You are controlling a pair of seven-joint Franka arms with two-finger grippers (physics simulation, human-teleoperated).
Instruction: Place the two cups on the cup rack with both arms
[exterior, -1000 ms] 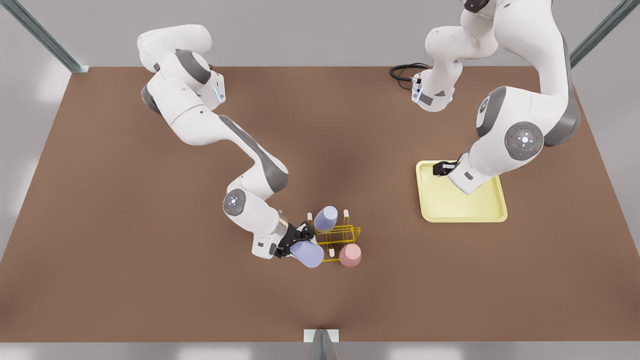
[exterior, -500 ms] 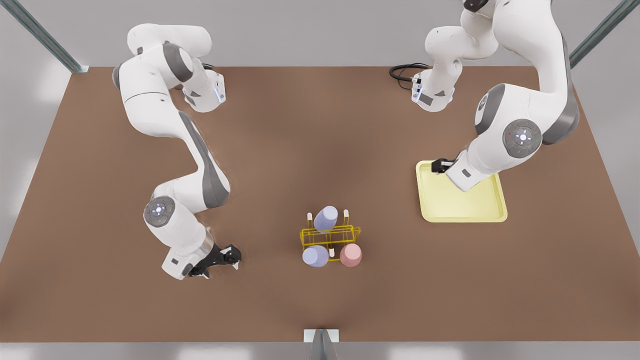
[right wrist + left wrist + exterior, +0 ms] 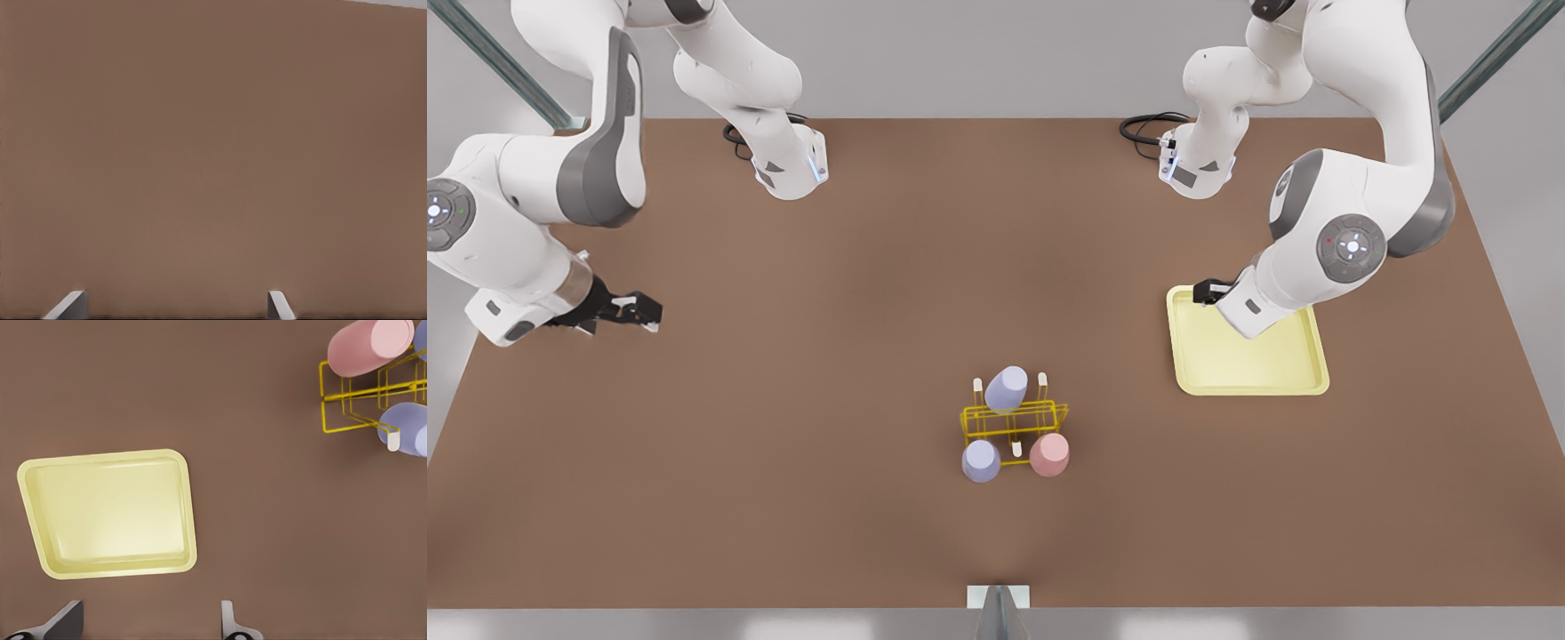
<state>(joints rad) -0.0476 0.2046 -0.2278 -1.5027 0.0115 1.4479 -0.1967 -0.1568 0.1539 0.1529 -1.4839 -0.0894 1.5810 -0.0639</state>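
While all three cups sat mouth-down on the cup rack point(image 3: 1014, 420), pink cup point(image 3: 1049, 454) beside lavender cup point(image 3: 981, 461), the left gripper point(image 3: 1213, 292) hovered spread and empty over the tray point(image 3: 1249, 373), nearer the rack. The right gripper point(image 3: 633, 311), likewise spread and empty, waited well away from the rack on its opposite side.

Pink cup point(image 3: 1049, 454), two lavender cups point(image 3: 981, 461), bright yellow rack point(image 3: 1014, 418), pale yellow tray point(image 3: 1249, 364), seemingly plain brown table point(image 3: 783, 400).
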